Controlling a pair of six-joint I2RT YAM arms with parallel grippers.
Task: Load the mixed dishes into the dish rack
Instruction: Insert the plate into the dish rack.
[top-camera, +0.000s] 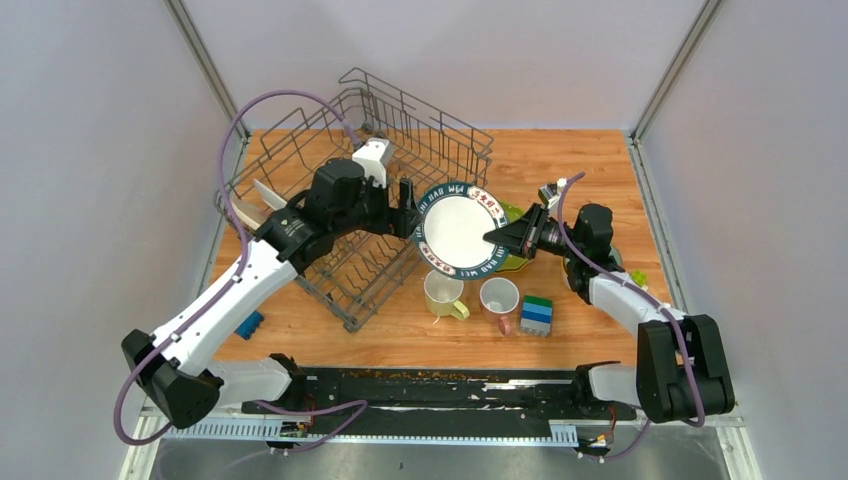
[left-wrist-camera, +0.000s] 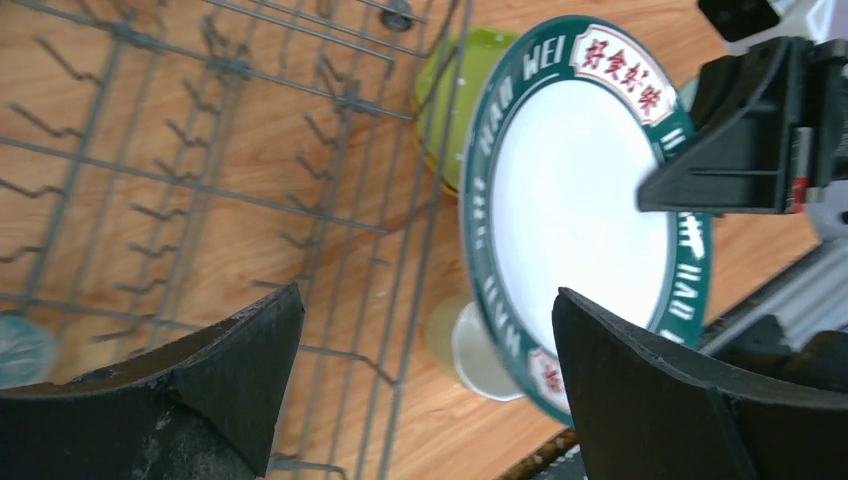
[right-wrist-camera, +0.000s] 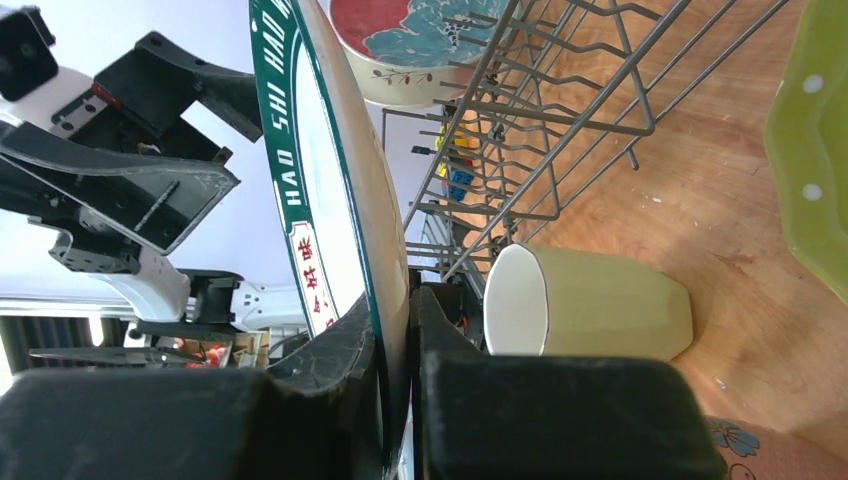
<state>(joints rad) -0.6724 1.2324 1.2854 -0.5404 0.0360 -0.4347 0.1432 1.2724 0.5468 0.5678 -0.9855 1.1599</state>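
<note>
Plate (top-camera: 458, 230) is held roughly flat, face up, clear of the desk (top-camera: 600, 170), just beside the rack (top-camera: 440, 135); it must be turned on edge to suit a tine slot. Right jaws clamp its rim. Left jaws stand wide apart nearby, gripping nothing.

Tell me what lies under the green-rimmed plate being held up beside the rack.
Under the green-rimmed plate, a yellow-green dish and a pale yellow mug show past its edges. The plate covers most of the dish, so anything inside it cannot be seen.

The plate (top-camera: 457, 229) hides most of the green bowl (top-camera: 512, 212); in the left wrist view, half the mug (left-wrist-camera: 470, 355).
</note>
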